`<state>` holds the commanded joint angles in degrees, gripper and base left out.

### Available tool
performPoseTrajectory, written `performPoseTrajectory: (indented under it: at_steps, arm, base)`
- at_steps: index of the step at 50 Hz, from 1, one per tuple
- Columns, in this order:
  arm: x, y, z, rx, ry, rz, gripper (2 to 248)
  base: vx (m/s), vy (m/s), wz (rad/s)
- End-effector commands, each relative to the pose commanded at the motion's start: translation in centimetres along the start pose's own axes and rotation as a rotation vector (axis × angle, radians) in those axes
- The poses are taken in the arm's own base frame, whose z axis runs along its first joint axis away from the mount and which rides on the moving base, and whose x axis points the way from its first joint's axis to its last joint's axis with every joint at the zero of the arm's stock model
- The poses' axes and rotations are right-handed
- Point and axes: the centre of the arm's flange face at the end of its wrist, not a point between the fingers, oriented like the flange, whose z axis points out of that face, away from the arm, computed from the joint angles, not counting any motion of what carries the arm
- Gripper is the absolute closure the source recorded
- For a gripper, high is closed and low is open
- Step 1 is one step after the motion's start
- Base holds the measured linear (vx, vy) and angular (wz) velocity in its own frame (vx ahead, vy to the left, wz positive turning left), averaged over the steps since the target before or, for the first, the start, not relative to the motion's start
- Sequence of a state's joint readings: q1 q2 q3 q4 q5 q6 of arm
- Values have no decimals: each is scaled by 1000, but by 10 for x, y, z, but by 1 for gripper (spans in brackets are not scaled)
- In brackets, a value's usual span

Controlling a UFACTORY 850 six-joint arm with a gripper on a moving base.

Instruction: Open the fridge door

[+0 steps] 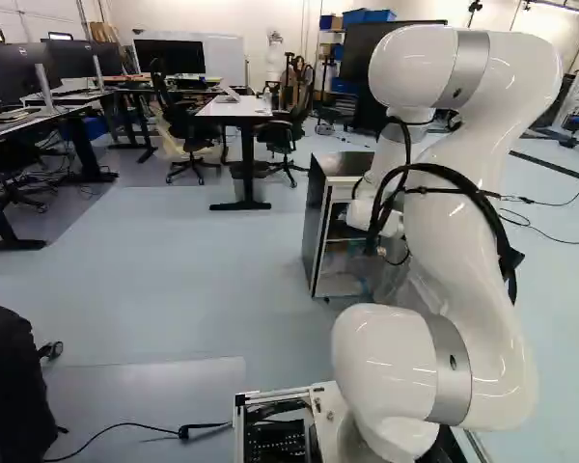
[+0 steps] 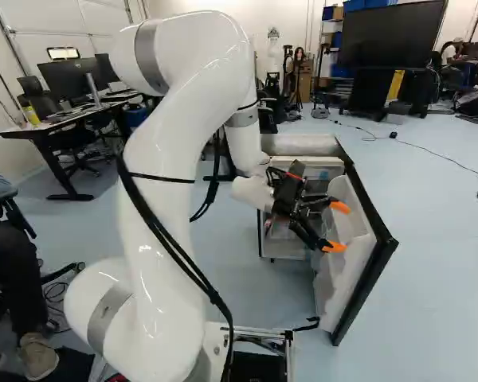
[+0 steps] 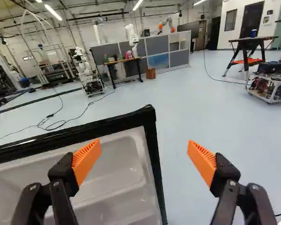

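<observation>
Pale blue-grey floor (image 1: 203,241) spans the room; desks with white tops and black legs (image 1: 236,108) stand beyond, and a grey-panelled partition (image 3: 157,44) shows in the wrist view. Low box-shaped fridge with a dark side panel (image 1: 318,207) stands on the floor ahead of the base, right of middle in the left base view. Its black-rimmed door with a white moulded liner (image 2: 342,270) is open wide, free edge towards the base, at the right of the fridge body in the right base view. White arm (image 2: 171,151) reaches forward; its black two-finger gripper (image 2: 336,227) is at the door's inner side. Wrist view: fingers wide apart, clamped on nothing. One overlaps the liner; the other is past the door's free edge, against the floor behind. Contact with the door: cannot tell.
</observation>
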<state>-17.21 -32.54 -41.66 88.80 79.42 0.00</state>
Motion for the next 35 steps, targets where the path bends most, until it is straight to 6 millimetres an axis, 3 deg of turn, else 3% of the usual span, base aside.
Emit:
performPoseTrajectory:
  at_steps: [25,35]
  arm:
    - [-5,21,-51,200,-20,-87,3]
    - [-5,25,-60,256,-24,-106,3]
  base:
    - [0,0,0]
    - [0,0,0]
